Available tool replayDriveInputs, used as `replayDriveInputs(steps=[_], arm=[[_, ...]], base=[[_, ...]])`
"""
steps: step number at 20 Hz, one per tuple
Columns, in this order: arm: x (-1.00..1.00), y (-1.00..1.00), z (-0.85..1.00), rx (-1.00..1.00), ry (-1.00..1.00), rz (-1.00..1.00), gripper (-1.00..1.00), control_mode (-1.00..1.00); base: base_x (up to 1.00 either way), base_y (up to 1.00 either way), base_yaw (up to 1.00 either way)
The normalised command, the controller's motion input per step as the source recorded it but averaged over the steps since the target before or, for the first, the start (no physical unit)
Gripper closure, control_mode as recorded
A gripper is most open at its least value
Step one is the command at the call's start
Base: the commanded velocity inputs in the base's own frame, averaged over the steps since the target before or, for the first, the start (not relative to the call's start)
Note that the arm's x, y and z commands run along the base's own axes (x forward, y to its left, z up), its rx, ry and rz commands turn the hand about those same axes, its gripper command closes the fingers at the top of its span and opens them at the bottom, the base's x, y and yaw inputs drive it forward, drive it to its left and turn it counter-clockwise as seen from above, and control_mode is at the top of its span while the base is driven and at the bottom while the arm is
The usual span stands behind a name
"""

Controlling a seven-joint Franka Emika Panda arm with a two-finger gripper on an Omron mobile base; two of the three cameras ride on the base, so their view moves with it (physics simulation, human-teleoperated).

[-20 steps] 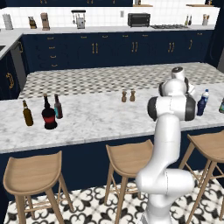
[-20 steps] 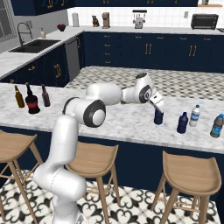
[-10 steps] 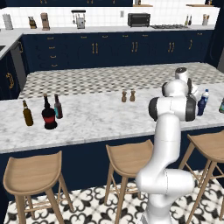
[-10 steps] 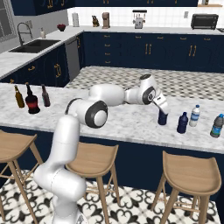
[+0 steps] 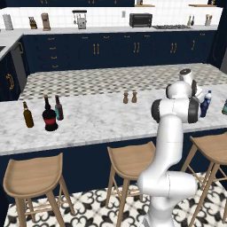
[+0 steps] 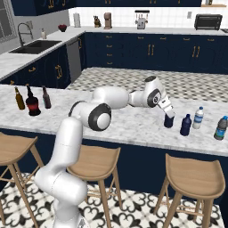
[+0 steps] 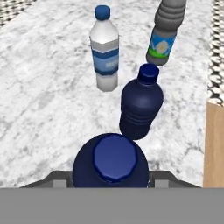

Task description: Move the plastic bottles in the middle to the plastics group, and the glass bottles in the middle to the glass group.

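Moved since half a second ago: hand (image 6: 167, 110) and the dark blue bottle (image 7: 111, 164) it carries have shifted a little more toward the plastics group; the other bottles stand as they did.
Hand state: the two fingers are spread wide around the dark blue bottle, one on each side, with the cap pointing up at the camera.
Bottle axis: upright, long axis along the hand. Its base looks very near the tabletop (image 7: 43, 96), but I cannot tell if it already touches.
Key relation: in the hand view, a second blue bottle (image 7: 141, 105) stands just beside the carried one, at about 1 o'clock, with a small gap between them.
Rest of plastics group: clear water bottle (image 7: 105, 50) at 12 o'clock and greenish bottle (image 7: 166, 37) farther off at 1 o'clock, all upright and apart from each other.
Judgement for next move: the carried bottle is already near its group, so a short straight lowering and release seems enough. Drifting toward 1 o'clock could knock the second blue bottle.
Glass side: squat black bottle (image 5: 49, 119) stands far away at the other end of the tabletop, near the two slim bottles.
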Motion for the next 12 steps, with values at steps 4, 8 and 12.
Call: replayDriveInputs(steps=[4,8,12], arm=[[0.00,-0.02,-0.10,-0.02,0.00,-0.08,1.00,-1.00],[0.00,0.00,-0.34,-0.07,0.00,-0.07,1.00,-1.00],[0.00,0.00,-0.29,-0.08,0.00,-0.06,1.00,-1.00]], base=[[0.00,0.00,0.00],[0.00,0.00,0.00],[0.00,0.00,0.00]])
